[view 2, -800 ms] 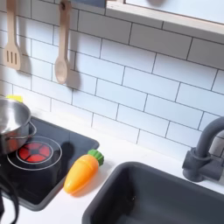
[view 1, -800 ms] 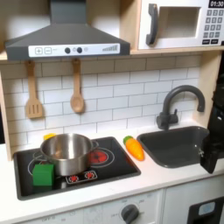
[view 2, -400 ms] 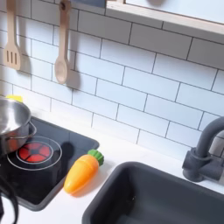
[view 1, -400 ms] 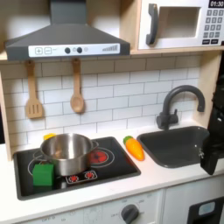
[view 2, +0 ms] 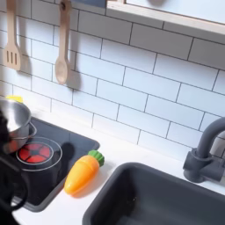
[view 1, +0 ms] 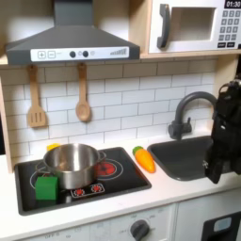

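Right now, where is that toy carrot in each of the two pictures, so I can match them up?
First exterior view: the carrot lies on the white counter just right of centre, between the black stove and the sink.
Second exterior view: the carrot lies low and left of centre, at the stove's right edge, left of the sink.
Shared landmark: the dark faucet behind the sink.

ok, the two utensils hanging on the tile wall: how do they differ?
The spatula has a flat, slotted, squared head; the spoon has a solid rounded bowl. The spatula hangs further to the first exterior view's left and reaches a little lower than the spoon. Both are light wood, hang handle-up under the hood, and appear in both exterior views.
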Controlling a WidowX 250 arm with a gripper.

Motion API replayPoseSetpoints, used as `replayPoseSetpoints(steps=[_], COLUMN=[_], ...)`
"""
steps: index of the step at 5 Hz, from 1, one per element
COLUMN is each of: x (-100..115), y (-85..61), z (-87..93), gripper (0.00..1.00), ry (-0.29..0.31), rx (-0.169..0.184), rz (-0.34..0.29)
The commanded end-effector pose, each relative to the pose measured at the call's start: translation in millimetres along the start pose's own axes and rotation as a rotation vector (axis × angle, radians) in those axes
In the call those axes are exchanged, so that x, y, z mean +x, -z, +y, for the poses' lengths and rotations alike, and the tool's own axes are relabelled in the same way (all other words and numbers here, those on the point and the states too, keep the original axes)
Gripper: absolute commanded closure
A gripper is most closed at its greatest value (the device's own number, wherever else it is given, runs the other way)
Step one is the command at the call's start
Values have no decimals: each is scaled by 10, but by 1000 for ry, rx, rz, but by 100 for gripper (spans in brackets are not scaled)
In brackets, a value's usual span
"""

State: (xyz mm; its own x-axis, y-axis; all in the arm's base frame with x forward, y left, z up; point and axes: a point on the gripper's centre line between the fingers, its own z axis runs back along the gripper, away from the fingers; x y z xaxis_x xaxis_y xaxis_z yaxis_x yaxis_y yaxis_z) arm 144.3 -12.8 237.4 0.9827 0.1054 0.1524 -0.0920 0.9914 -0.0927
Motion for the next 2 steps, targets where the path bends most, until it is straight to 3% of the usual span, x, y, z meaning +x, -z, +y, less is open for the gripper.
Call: replayPoseSetpoints(steps=[1,2], x=[413,596], y=[-62,-153], z=[60,109], gripper=[0,0], ry=[-99,-132], rx=[-58,-58], rz=[-87,-152])
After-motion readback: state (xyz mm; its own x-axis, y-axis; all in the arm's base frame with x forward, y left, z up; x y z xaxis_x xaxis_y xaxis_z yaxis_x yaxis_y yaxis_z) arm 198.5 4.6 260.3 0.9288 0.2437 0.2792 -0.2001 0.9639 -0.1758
